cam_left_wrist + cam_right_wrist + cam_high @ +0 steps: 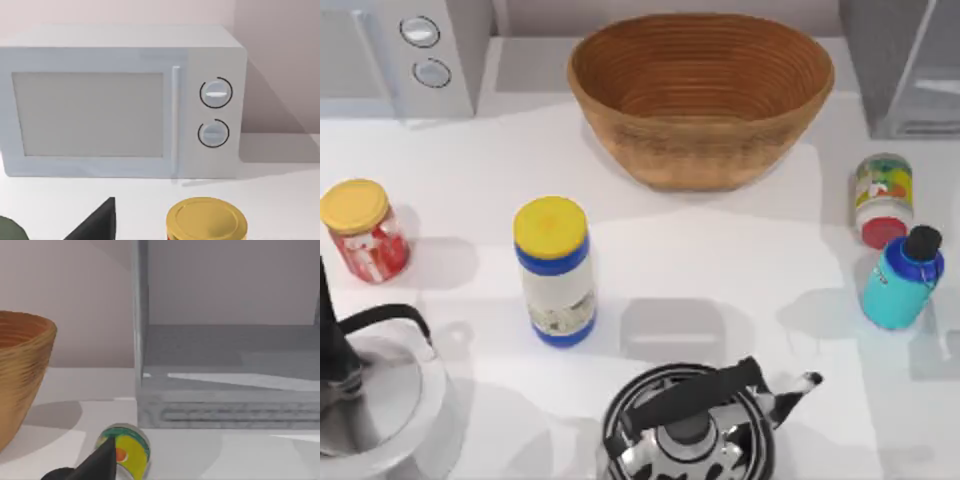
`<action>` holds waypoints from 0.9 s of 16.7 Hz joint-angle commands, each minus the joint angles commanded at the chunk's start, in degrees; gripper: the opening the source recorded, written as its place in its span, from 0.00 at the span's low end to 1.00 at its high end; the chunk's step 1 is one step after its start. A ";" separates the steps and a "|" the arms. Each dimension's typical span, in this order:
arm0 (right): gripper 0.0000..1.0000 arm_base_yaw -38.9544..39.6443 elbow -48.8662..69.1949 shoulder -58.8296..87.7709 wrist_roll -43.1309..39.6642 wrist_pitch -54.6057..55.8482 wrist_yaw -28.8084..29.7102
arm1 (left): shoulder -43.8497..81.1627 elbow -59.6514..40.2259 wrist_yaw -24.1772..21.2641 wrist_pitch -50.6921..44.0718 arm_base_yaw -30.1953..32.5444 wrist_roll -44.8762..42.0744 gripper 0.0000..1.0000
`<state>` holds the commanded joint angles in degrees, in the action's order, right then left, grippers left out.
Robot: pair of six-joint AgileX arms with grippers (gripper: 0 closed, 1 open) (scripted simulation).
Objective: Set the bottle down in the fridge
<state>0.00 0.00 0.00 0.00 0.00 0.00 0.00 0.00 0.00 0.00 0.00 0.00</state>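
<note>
The small teal bottle with a black screw cap (903, 277) stands on the white table (720, 260) at its right side, just before a colourful-labelled red-capped jar (883, 198), the dark grey boxy fridge (905, 65) standing farther back; whether either gripper is spread, I cannot tell.

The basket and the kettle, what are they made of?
The basket looks woven, like wicker or coiled cane: brown ridged rings run around its matte wall. The kettle looks like polished metal, since its body shows shiny black-and-white reflections; its dark handle may be plastic.
</note>
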 joint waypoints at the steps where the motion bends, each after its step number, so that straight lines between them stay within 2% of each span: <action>1: 1.00 0.00 0.01 0.00 0.00 0.00 0.00 | 0.00 0.00 0.00 0.00 0.00 0.00 1.00; 5: 1.00 -0.76 0.69 3.20 -1.67 1.42 -2.64 | 0.00 0.00 0.00 0.00 0.00 0.00 1.00; 15: 1.00 -6.42 6.30 32.86 -12.71 12.09 -20.37 | 0.00 0.00 0.00 0.00 0.00 0.00 1.00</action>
<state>-6.42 6.30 32.86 -12.71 12.09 -20.37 0.00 0.00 0.00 0.00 0.00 0.00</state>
